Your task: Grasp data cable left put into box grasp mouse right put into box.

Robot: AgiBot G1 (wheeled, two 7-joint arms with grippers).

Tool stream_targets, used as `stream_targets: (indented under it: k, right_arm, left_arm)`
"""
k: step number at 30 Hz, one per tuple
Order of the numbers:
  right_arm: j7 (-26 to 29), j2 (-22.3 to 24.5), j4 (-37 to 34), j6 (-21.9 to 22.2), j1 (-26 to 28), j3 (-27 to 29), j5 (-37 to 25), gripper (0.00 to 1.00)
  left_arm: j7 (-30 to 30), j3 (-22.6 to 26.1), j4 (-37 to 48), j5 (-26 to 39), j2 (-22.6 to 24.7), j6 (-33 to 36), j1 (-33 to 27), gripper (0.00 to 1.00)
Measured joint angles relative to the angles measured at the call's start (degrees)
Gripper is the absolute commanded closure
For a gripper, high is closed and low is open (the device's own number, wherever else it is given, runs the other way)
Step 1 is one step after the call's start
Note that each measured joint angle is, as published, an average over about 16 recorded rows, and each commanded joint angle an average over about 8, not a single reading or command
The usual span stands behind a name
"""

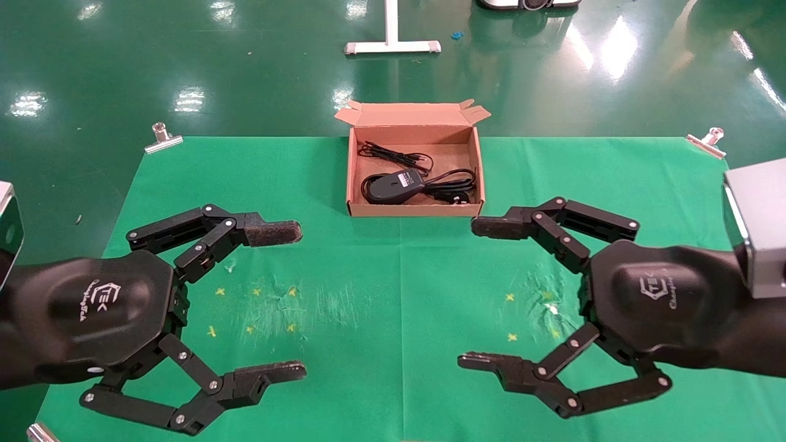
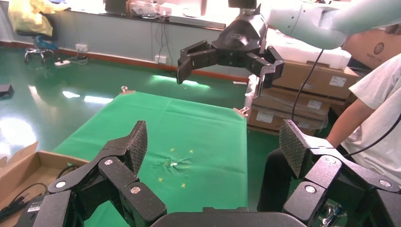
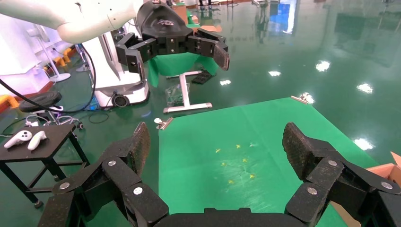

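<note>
Thick black coiled data cable [image 1: 451,184] sits partly behind the oval black mouse [image 1: 387,186]; plug prongs too small to confirm. Shallow brown cardboard box [image 2: 28,163] is cut off at the left wrist frame edge.

Head looks down; wrist cameras face each other.

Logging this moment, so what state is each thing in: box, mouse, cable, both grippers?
Box: open, flaps up, on the green cloth.
Mouse: inside the box, label side up.
Data cable: inside the box, beside the mouse.
Left gripper: open, empty, above the cloth.
Right gripper: open, empty, above the cloth.
</note>
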Motion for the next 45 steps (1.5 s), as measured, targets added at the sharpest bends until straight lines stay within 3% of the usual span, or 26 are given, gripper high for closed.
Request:
stream_targets:
  k: [45]
  right_arm:
    - [0.0, 0.0, 0.0, 0.1, 0.0, 0.0, 0.0, 0.0]
  left_arm:
    - [0.0, 0.6, 0.3, 0.5, 0.2, -0.6, -0.4, 0.0]
